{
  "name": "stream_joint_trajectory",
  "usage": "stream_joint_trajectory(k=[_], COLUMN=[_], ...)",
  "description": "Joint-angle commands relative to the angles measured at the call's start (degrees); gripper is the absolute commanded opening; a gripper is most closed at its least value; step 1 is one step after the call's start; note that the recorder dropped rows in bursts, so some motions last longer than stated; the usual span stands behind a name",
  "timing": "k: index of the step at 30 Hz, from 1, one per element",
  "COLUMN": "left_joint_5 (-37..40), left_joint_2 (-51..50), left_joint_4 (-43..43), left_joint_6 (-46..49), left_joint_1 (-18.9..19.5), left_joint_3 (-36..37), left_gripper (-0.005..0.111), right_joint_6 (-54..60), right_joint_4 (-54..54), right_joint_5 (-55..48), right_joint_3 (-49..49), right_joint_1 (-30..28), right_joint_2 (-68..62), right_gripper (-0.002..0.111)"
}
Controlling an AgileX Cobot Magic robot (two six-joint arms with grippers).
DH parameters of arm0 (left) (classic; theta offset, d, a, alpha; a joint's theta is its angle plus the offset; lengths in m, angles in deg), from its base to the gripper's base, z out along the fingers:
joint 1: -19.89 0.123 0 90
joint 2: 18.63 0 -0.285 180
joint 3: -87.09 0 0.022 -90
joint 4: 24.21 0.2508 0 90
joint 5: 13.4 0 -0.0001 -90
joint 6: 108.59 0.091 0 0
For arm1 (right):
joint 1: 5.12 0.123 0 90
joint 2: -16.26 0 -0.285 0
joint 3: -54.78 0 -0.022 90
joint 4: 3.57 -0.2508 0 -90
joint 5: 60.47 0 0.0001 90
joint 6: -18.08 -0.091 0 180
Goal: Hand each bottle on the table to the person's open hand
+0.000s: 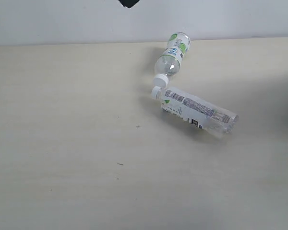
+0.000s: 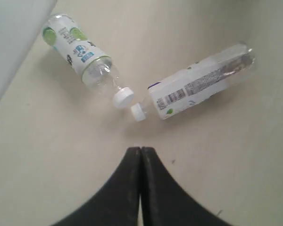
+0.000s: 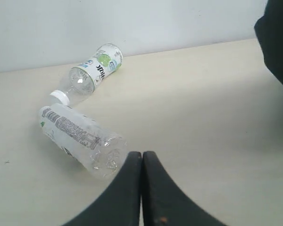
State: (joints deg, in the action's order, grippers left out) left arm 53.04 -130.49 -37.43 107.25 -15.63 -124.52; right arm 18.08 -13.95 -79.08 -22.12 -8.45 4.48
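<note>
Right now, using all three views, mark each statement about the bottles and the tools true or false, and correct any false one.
1. The green-labelled bottle and the barcode-labelled bottle both lie on their sides on the table. True.
2. Their white caps point toward each other, close together. True.
3. The left tool grips the barcode-labelled bottle. False: it is shut on nothing, apart from both bottles.
4. The right tool is wide open. False: its jaws are shut together and hold nothing.
</note>
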Motion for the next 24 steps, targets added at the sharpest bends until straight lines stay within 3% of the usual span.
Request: stream_joint_trajectory(k=[1,4,8,13,24], left_joint_5=[-3.91,-12.63,-23.56,-28.09,-29.47], left_joint_2=[0.53,0.53,0.39,-1.38,-10.82], left_joint_4=[-18.45,-29.76,-46.93,-66.90,-75.27], left_joint_6=[7.47,14.91,27.38,48.71,49.27], left_joint_1=[7.39,10.68,12.27,12.15,12.15], left_joint_3=[7.13,14.59,24.93,32.20,32.65], left_gripper=[0.002,0.002,0.002,0.002,0.002], right_joint_6=[0.00,0.00,0.00,0.00,0.00], right_joint_4=[-0.05,-0.05,-0.05,-0.05,-0.16], right_joint_5=[0.67,0.67,0.67,0.67,0.67], right_joint_3=[-0.31,-0.31,-0.31,-0.31,-0.31], right_joint_1=[0.05,0.05,0.05,0.05,0.05], right_joint_2=[0.08,0.08,0.08,0.08,0.08], right_gripper=[0.000,0.000,0.000,0.000,0.000])
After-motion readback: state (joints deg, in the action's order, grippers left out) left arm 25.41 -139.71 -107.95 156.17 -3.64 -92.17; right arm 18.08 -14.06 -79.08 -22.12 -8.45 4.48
